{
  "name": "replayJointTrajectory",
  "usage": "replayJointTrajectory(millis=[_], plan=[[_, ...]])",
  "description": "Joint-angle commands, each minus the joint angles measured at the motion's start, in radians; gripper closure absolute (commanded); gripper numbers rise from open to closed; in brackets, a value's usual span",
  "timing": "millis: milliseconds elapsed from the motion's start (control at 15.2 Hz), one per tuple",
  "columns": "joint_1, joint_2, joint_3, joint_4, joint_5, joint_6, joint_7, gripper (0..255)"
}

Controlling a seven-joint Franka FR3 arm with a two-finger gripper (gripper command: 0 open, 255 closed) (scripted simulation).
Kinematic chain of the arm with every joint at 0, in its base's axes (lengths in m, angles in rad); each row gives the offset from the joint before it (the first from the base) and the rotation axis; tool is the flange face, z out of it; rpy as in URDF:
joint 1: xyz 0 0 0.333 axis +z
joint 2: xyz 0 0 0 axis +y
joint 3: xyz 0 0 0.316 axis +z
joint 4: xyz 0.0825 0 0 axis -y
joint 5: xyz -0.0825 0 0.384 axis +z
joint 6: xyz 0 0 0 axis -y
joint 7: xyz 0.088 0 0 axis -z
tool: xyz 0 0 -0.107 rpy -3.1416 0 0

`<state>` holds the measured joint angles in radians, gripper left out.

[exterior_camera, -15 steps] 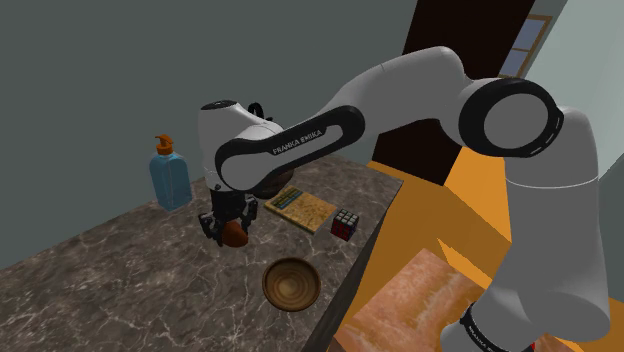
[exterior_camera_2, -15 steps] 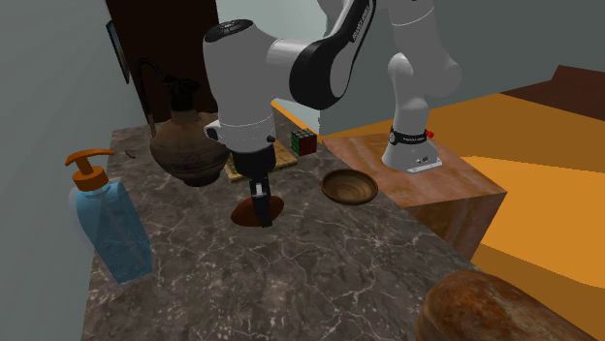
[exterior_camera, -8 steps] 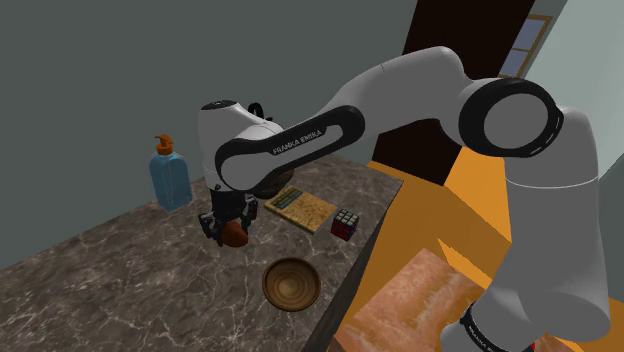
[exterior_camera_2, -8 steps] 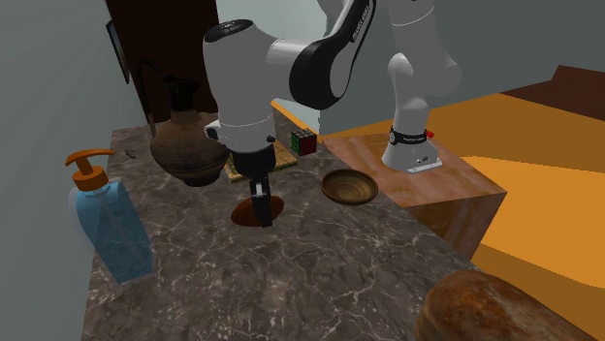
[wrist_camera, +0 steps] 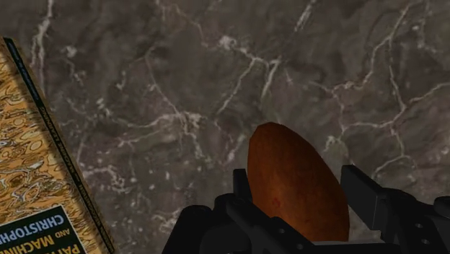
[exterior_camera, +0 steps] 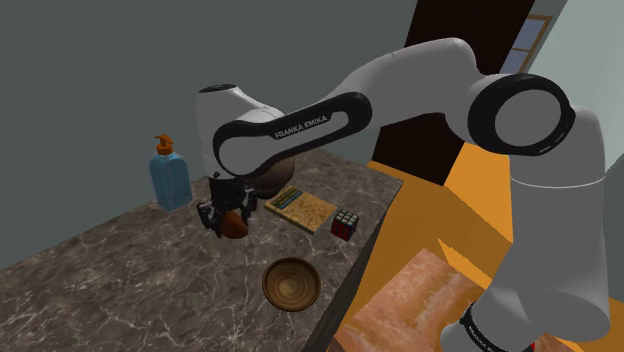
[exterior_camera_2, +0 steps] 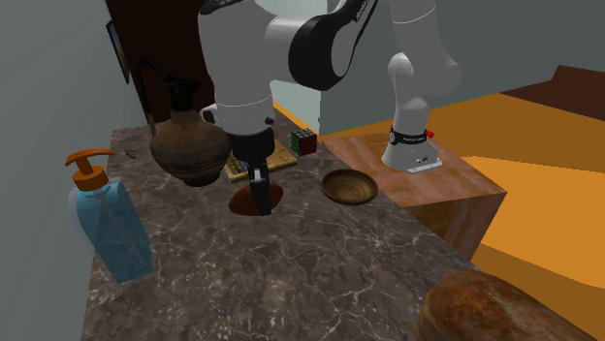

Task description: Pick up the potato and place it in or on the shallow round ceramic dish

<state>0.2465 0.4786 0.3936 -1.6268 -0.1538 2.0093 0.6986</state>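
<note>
The potato (wrist_camera: 296, 184), reddish-brown and oval, was found clasped between the two black fingers (wrist_camera: 364, 193) of the gripper (exterior_camera: 228, 222), which was closed on it from either side. It hung at the end of the downward-pointing hand over the dark veined marble counter (exterior_camera: 120, 270). Whether it was clear of the surface or touching it could not be established. In the second exterior view, one finger crossed in front of the potato (exterior_camera_2: 242, 199) and covered part of it.

The shallow round dish (exterior_camera: 291, 283), brown with ringed markings inside, stood apart from the potato, near the counter's edge and toward the stand (exterior_camera_2: 436, 184). Nothing lay in the dish.

A book (exterior_camera: 300, 206) with a mottled yellow cover lay flat near the gripper, and a colour-faced puzzle cube (exterior_camera: 346, 223) sat just beyond it at the counter's edge. A dark brown jug (exterior_camera_2: 189, 145) stood upright behind the hand in the second exterior view. A blue soap dispenser (exterior_camera: 169, 175) with an orange pump stood well apart, by the grey wall.
</note>
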Motion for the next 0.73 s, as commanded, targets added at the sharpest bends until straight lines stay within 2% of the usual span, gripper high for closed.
replayJointTrajectory(millis=[0, 660], plan=[[-0.001, -0.011, 0.003, 0.012, 0.005, -0.023, -0.003, 255], [-0.003, -0.051, 0.012, 0.091, 0.023, -0.138, -0.011, 255]])
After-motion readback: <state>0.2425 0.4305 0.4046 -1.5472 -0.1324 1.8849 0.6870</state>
